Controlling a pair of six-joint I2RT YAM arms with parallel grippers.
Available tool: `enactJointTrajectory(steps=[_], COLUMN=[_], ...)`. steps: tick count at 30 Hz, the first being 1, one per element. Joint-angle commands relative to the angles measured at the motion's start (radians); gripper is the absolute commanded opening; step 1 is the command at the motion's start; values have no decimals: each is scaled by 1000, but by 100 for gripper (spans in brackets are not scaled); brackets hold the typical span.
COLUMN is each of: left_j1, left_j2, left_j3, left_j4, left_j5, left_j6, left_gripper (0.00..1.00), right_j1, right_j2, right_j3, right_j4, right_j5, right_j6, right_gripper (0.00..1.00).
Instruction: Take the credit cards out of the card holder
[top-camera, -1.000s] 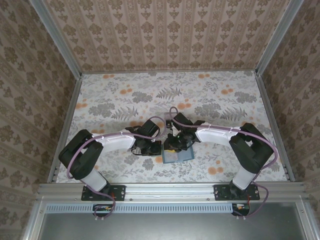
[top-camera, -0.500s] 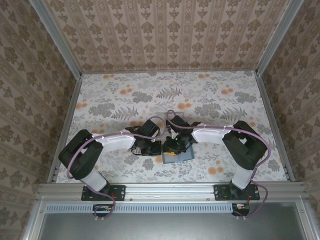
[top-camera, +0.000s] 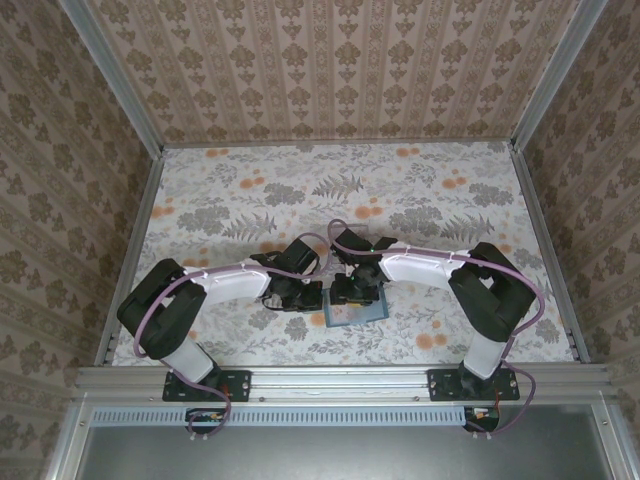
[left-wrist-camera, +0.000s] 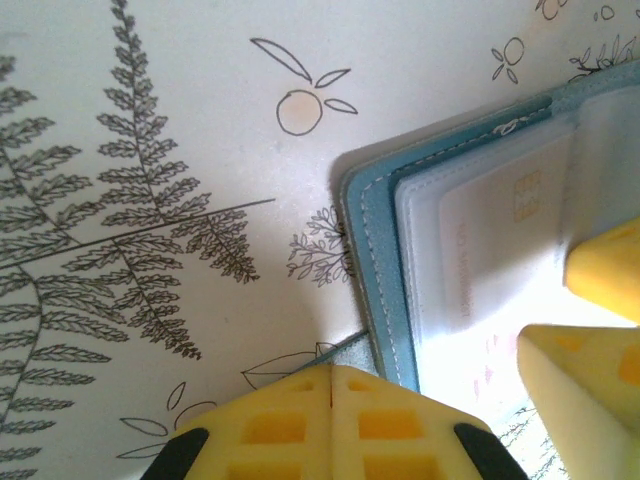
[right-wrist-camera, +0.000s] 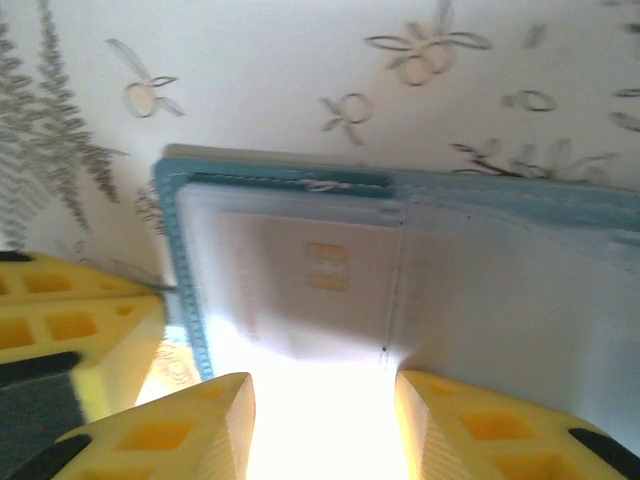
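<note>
While the left fingers (left-wrist-camera: 330, 425) stay pressed together with no gap, their tips at the left edge of the card holder (left-wrist-camera: 368, 230), the right fingers (right-wrist-camera: 195, 430) have spread from a narrow set to a clear gap within the last second. The right arm has also swung a little leftward over the holder. The card holder lies open on the desk (top-camera: 230, 215) near its front edge, between the two arms, teal cover down and clear sleeves facing up. A credit card (right-wrist-camera: 300, 285), pale with a small gold chip, is still tucked in a sleeve just beyond the right fingers, which hold nothing. Glare hides the spot directly between their tips. Whether the left fingers pinch a flap of the holder or merely press beside it, I cannot tell. The widening reads as a re-set rather than a pull: no card lies out on the desk, so the task seems barely begun. Next the right fingers would need to close on the card's free edge and slide it out while the left fingers steady the holder.
</note>
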Motion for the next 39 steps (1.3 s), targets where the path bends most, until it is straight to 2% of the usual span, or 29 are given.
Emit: enactJointTrajectory(steps=[1, 12, 33, 39], left_j1=[13, 18, 18, 17], left_j2=[-17, -28, -8, -3], left_j3=[-19, -16, 3, 5], left_j4=[-37, -43, -48, -53], left_j5=[-18, -17, -8, -8], left_j6=[24, 25, 30, 33], left_gripper=[6, 6, 6, 6], right_j1=[16, 46, 50, 50], right_j2=[-14, -31, -83, -69], right_j3=[24, 80, 80, 69], right_j4=[-151, -281, -355, -362], right_j5=[138, 291, 363, 386], right_j6=[-29, -49, -57, -68], right_gripper=[46, 52, 51, 55])
